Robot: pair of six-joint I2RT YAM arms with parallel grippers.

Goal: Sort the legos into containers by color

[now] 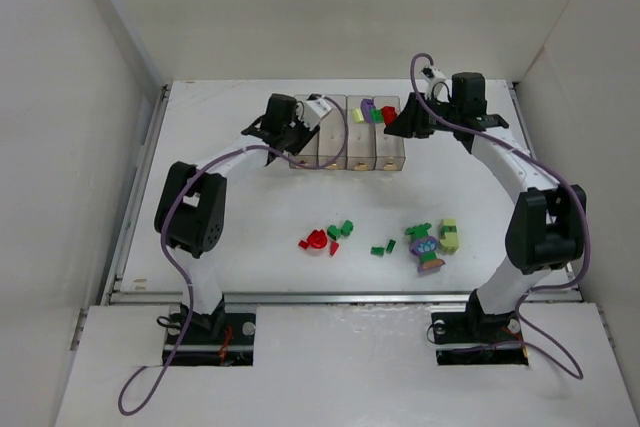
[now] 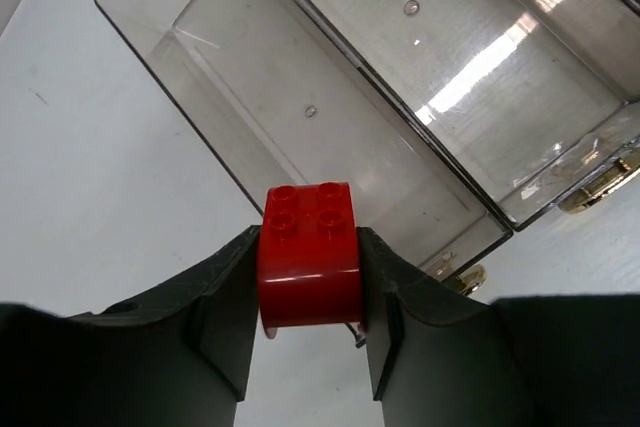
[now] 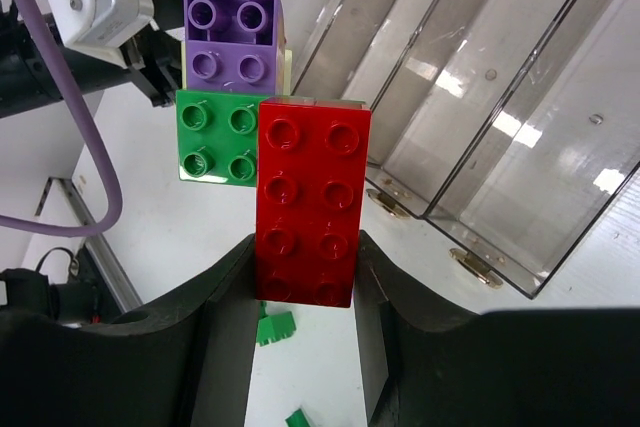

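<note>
Legos (image 1: 330, 237) lie scattered in the lower middle of the top view, well apart from the containers (image 1: 350, 159), which sit in a row at upper centre. From where I stand, both arms are up by that row with a load each. The left gripper (image 2: 308, 282) is clamped on a small red brick (image 2: 308, 237). In its wrist view the end bin (image 2: 200, 97) lies just beyond, across the upper half of the frame, and I see no bricks in it. The right gripper (image 3: 308, 277) pinches a long red brick (image 3: 312, 187) by its lower end. A green brick (image 3: 215, 137) and a purple brick (image 3: 232, 39) hang joined to it at upper left, so it is a mixed clump. I'd say this is the drop-off step for the left arm: carry the brick forward over the bin's mouth, then let go. The clump looks trickier. Dropped whole, it would put several colours in one bin, so it likely needs pulling apart first, perhaps with the left arm's help.
</note>
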